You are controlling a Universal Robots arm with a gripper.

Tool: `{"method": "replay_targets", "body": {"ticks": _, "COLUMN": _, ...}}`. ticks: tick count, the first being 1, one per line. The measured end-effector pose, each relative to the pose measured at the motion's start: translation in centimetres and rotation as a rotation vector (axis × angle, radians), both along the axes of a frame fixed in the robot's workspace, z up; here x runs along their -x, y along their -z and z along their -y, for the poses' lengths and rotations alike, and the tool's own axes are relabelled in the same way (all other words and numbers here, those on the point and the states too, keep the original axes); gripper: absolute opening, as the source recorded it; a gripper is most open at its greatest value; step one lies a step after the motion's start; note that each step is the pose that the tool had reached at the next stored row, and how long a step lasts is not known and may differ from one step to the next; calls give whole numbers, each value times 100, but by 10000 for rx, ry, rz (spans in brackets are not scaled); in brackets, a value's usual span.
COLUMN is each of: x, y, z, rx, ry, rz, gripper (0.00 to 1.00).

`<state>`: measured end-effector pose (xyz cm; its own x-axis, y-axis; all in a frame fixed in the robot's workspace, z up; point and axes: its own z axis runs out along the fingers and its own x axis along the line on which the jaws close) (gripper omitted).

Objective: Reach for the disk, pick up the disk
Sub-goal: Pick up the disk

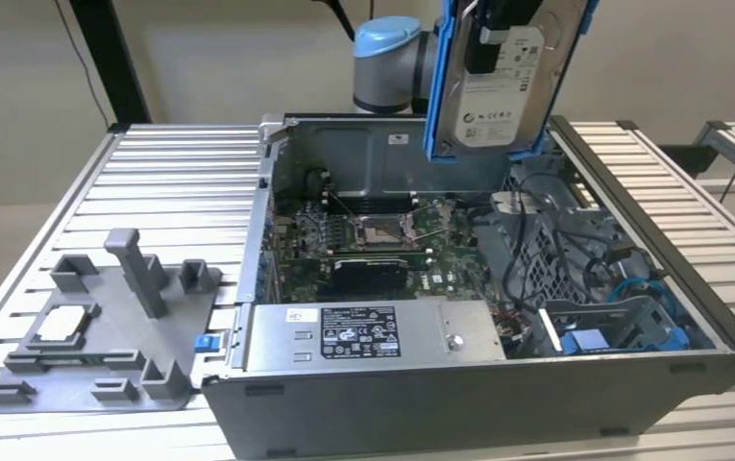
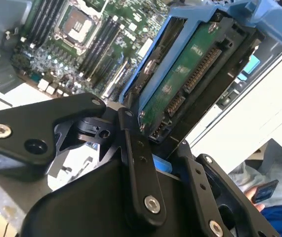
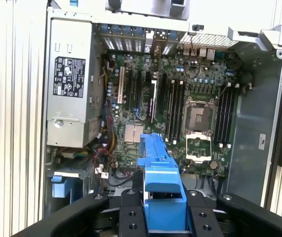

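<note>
The disk (image 1: pixel 505 91), a silver-grey drive with a white label in a blue bracket, hangs upright in the air over the back of the open computer case (image 1: pixel 470 403). My gripper (image 1: pixel 493 48) is shut on its upper end. In the second wrist view the disk (image 2: pixel 187 74) shows its green circuit side, clamped between black fingers (image 2: pixel 137 163). In the first wrist view the bracket's blue edge (image 3: pixel 161 182) sits between my gripper's (image 3: pixel 163 197) two fingers, high above the motherboard (image 3: pixel 180 108).
A grey power supply box (image 1: pixel 367 331) fills the case's front, with cables and a blue drive bay (image 1: pixel 604 331) at the exterior view's right. A grey fixture plate (image 1: pixel 98 336) holding a white-topped chip module (image 1: pixel 62 325) lies on the slatted table (image 1: pixel 175 182).
</note>
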<state>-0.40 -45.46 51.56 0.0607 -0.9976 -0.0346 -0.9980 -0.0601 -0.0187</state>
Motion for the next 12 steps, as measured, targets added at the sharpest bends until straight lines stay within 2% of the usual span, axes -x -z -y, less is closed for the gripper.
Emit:
{"method": "replay_targets", "body": {"ticks": 1, "x": -1, "y": 0, "z": 20, "rx": -22, "ry": 0, "rz": 0, "gripper": 0}}
{"method": "replay_targets", "body": {"ticks": 4, "x": -1, "y": 0, "z": 32, "rx": -25, "ry": 1, "rz": 0, "gripper": 0}}
{"method": "replay_targets", "body": {"ticks": 5, "x": -1, "y": 1, "z": 54, "rx": -26, "ry": 0, "rz": -1, "gripper": 0}}
{"method": "replay_targets", "body": {"ticks": 7, "x": -1, "y": 2, "z": 115, "rx": -27, "ry": 0, "rz": -4, "gripper": 0}}
{"method": "replay_targets", "body": {"ticks": 12, "x": -6, "y": 5, "z": 316, "rx": -25, "ry": 1, "rz": -13, "gripper": 0}}
